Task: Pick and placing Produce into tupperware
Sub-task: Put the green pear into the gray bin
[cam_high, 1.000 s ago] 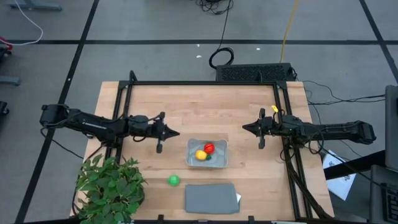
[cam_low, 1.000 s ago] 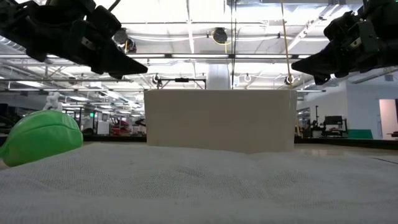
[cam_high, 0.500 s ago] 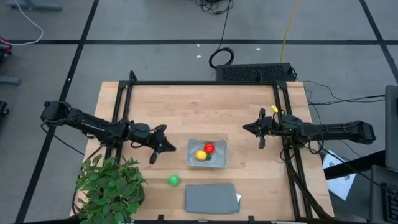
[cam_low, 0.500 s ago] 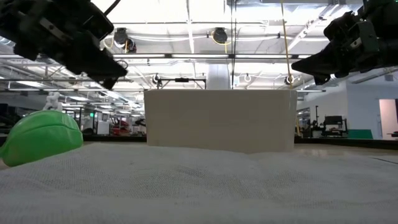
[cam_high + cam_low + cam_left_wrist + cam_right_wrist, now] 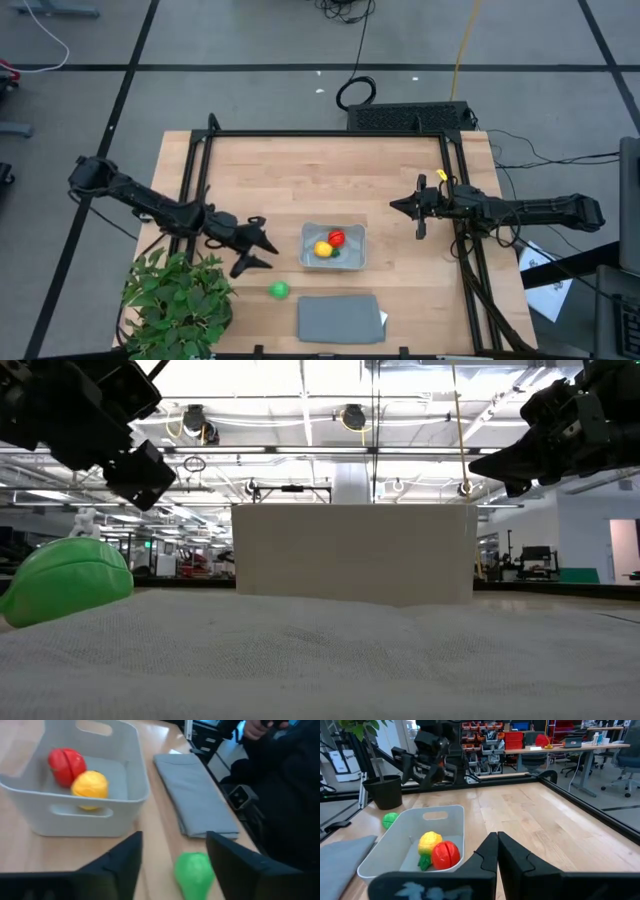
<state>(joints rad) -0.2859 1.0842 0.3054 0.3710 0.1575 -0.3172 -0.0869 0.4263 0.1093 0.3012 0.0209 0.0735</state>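
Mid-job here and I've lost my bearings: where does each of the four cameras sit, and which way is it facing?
High view: above the table, looking straight down; both arms show, left claw near the green piece, right claw waiting beyond the tupperware.
Low view: table height, looking level into the room; both arms enter from above.
Left wrist view: behind its open dark fingers, facing the green piece and tupperware.
Right wrist view: behind its closed fingers, facing the tupperware and left arm.
Shared: both wrist views show the red piece and yellow piece inside.
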